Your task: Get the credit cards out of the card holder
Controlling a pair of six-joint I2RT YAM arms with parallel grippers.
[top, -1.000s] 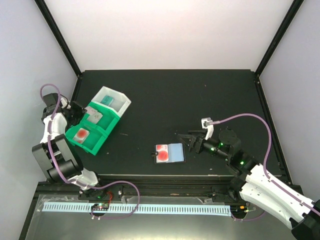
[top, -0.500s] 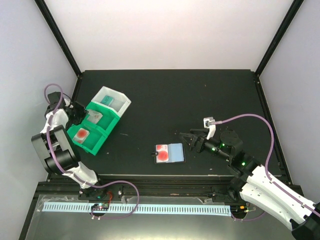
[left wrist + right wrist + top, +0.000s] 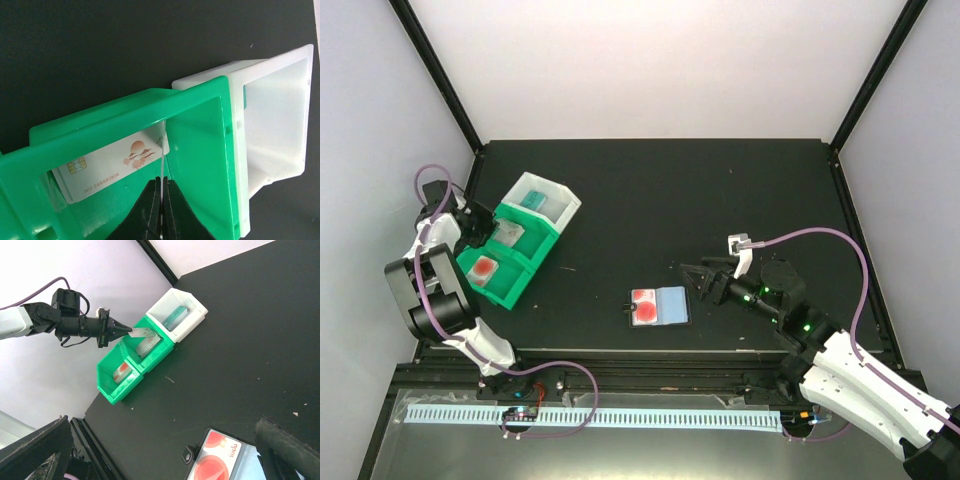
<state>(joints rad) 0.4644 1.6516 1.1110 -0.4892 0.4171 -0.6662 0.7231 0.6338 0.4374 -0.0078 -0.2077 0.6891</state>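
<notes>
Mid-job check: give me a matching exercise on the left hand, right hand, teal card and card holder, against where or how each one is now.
Things:
1. left hand
2. right hand
3. teal card
4. card holder

States:
A. in the white bin
B. open and empty
C. lying open on the table, a red-marked card on it
D. shut on a pale card over a green bin

Pairs: 1-D, 2-B, 3-A, 4-C
</notes>
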